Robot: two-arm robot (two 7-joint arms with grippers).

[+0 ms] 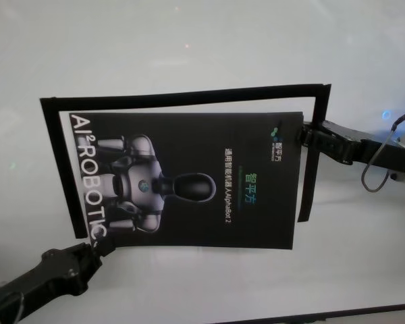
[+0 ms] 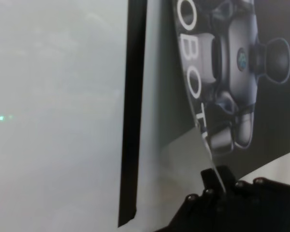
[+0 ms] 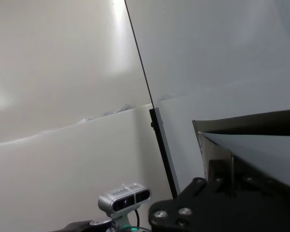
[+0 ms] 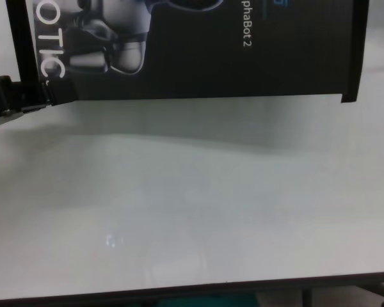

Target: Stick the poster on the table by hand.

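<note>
Wide plain white-grey flat bench (image 1: 189,40) with a thin dark near edge fills the head view. Large glossy black poster (image 1: 189,142), printed with a grey-white robot and white lettering, sits mid-bench, inside a three-sided frame of narrow black tape strips (image 1: 189,92) running along its 12, 9 and 3 o'clock sides.

Poster appears held off the surface: the left wrist view shows its edge curling up with bench visible beneath. Cannot tell whether any part touches down.

Left gripper (image 1: 100,247), black, at the poster's 7 o'clock corner, pinched onto that corner. Right gripper (image 1: 302,132), black, at the 2 o'clock corner; the right wrist view shows the sheet edge running into it, so it looks clamped on the poster too.

Risks, as judgement:
- Glossy sheet slips out of one pinch, so that corner drops and the poster lands skewed to the tape frame.
- Uneven lowering between arms traps a bow or crease in the middle.
- Arms pulling apart too hard could tear or kink a corner.
- A hanging edge catches the 3 o'clock tape strip early and sticks off-line.
</note>
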